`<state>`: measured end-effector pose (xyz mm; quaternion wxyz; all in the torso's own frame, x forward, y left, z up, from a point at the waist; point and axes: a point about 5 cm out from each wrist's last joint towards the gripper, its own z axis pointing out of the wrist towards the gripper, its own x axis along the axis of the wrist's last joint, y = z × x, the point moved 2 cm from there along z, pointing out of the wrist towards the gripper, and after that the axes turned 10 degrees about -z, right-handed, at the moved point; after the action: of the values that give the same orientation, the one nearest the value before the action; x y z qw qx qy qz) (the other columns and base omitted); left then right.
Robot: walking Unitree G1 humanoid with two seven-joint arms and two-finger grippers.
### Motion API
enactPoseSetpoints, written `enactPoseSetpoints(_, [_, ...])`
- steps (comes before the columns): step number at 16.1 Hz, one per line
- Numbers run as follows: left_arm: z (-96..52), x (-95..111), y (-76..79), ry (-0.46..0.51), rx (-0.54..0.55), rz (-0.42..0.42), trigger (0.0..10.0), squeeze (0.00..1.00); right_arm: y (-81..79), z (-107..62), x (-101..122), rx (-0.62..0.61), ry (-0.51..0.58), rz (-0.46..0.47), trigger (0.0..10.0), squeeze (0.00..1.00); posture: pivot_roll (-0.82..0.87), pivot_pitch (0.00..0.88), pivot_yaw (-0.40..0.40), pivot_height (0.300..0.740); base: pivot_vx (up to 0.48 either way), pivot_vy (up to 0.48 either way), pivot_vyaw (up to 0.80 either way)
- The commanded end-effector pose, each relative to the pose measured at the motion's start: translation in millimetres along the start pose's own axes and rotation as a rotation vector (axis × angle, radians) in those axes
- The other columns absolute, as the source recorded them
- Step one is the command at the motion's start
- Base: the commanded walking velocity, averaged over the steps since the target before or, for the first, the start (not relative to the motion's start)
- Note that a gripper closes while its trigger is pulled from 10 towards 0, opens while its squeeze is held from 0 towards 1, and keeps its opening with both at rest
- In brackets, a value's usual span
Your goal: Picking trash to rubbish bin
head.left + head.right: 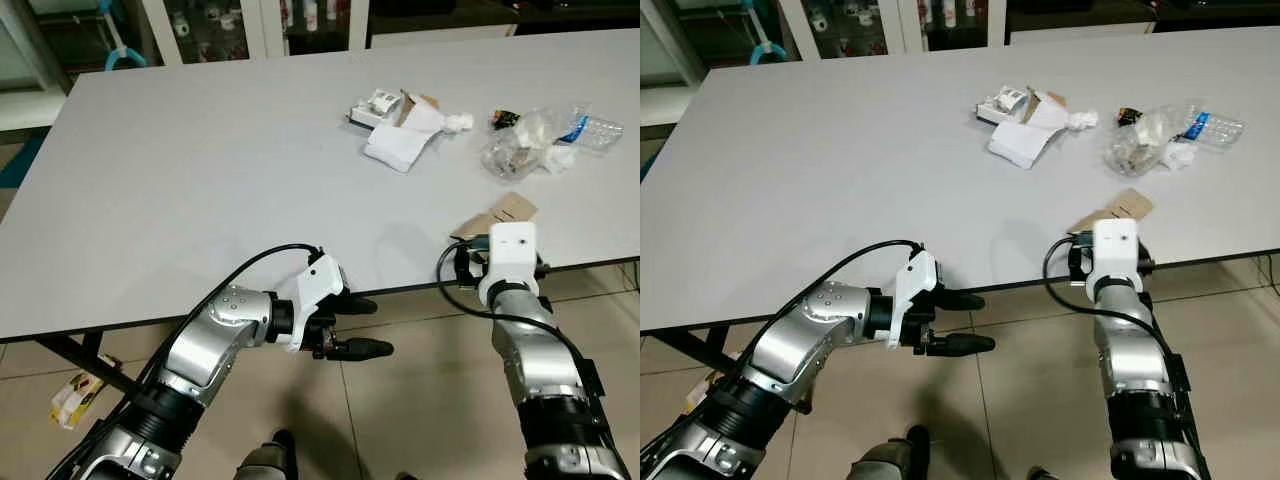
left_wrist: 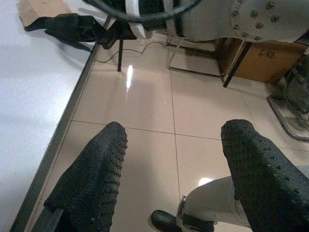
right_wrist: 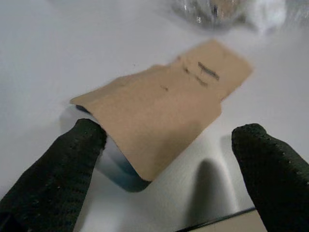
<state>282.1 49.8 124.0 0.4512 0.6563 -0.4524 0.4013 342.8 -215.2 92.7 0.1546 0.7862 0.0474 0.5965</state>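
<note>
Left eye view: the right pincer (image 1: 468, 262) sits at the worktop (image 1: 200, 170) edge, its fingers mostly hidden behind the white wrist housing, just before a brown cardboard piece (image 1: 505, 213). Farther back lie crumpled white paper (image 1: 400, 145) and clear plastic wrapping (image 1: 530, 145), details hard to read. The left pincer (image 1: 365, 327) hangs just beyond the edge, fingers apart. Left wrist view: both fingers (image 2: 91, 183) spread over floor tiles. Right wrist view: fingers (image 3: 63, 169) wide apart, flanking the cardboard's near corner; the wrapping beyond is blurred.
</note>
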Motion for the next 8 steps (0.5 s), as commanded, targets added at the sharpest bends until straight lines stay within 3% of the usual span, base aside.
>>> enactPoseSetpoints(1, [0.5, -0.4, 5.0, -0.008, -0.022, 0.006, 10.0, 0.00, -20.2, -21.1, -93.5, 0.102, -0.363, 0.081, 0.0, 0.00, 0.19, 0.211, 0.090, 0.740, 0.000, 0.000, 0.00])
enactPoseSetpoints(8, [0.5, -3.5, 6.5, -0.019, -0.030, 0.001, 10.0, 0.00, -30.0, -25.1, -103.2, 0.189, -0.381, 0.100, 0.0, 0.00, 0.19, 0.212, 0.089, 0.740, 0.000, 0.000, 0.00])
